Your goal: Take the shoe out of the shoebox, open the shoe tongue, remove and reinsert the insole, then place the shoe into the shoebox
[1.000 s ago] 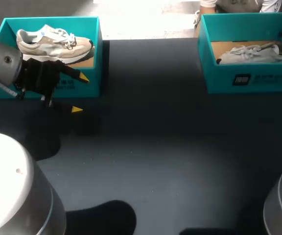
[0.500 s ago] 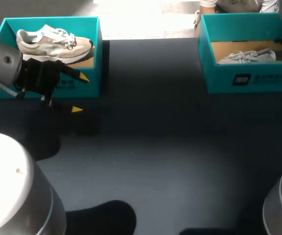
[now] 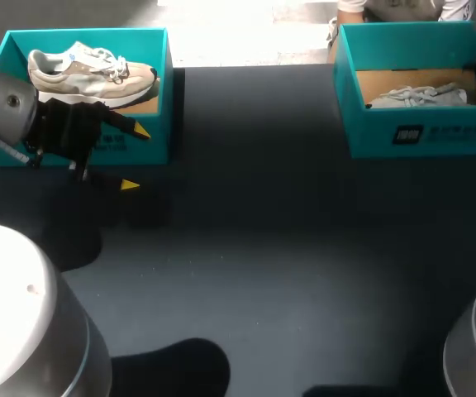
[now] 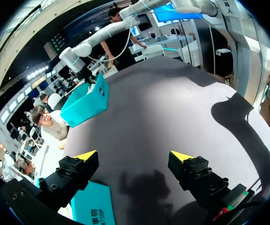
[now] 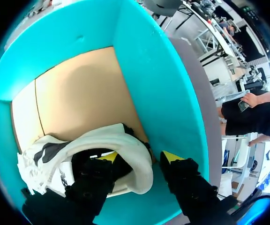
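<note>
my right gripper (image 5: 139, 157) is down inside the right shoebox (image 5: 158, 84), at the far right of the table (image 3: 254, 231). it is clamped on the white shoe (image 5: 125, 140) at the heel: one yellow-tipped finger sits inside the shoe's dark opening, the other is outside against the back of the heel, and the padded collar is pinched between them. the shoe lies on the box's brown cardboard floor, close to the teal wall next to my outer finger, with its toe end pointing away from that wall. from the head view the shoe shows as a pale shape low in the box, laces up, and my right arm (image 4: 107, 30) only shows at the box's far right edge.

my left gripper (image 4: 134, 154) is released, its two yellow tips spread wide with nothing between them but dark tabletop. it hangs just in front of the left shoebox (image 3: 97, 37), at the table's far left, near that box's front wall; in the wrist view a teal corner of this box shows just beside one finger. the beige shoe (image 3: 93, 74) rests inside that box, on its sole and raised at the heel, toe toward the table's middle. the two boxes stand well apart, with bare dark table between them.
</note>
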Controlling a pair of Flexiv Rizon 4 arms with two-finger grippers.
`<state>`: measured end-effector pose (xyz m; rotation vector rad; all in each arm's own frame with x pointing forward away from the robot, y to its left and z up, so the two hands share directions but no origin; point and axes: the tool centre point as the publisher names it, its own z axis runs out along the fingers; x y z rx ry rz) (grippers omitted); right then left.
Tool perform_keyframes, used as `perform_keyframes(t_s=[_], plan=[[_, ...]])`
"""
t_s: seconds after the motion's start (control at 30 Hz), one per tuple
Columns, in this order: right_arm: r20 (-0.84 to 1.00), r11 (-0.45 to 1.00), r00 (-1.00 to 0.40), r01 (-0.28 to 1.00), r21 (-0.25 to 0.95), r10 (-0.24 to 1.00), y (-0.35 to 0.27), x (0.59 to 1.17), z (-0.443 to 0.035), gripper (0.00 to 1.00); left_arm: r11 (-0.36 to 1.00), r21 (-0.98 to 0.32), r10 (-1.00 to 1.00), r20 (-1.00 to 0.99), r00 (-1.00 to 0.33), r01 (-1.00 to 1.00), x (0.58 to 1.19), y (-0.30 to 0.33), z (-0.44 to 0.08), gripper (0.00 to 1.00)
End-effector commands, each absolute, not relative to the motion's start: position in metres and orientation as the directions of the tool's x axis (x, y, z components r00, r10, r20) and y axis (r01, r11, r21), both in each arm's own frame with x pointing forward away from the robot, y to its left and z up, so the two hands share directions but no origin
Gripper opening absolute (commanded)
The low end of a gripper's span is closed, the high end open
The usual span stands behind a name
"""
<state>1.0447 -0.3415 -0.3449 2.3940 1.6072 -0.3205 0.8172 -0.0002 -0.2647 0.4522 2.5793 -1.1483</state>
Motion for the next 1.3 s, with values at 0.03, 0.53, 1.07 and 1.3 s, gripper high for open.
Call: perform_keyframes(t_s=[0.03,0.53,1.07,1.3], plan=[[-0.284,-0.35,0.365,0.931,0.102,0.887,-0.343,1.035,-0.325,0.67,0.637,-0.664,0.169,-0.376,-0.911,0.392,0.816,0.0,-0.264,1.0],[-0.149,-0.307,0.333,0.936,0.174,0.931,-0.331,1.001,-0.216,0.75,0.637,-0.664,0.169,-0.376,-0.911,0.392,0.816,0.0,-0.264,1.0],[-0.188,-0.244,0.275,0.954,0.174,0.943,-0.334,0.999,-0.202,1.0,0.637,-0.664,0.169,-0.376,-0.911,0.392,0.816,0.0,-0.264,1.0],[-0.188,-0.244,0.275,0.954,0.174,0.943,-0.334,0.999,-0.202,1.0,0.637,-0.664,0.169,-0.376,-0.911,0.392,0.816,0.0,-0.264,1.0]])
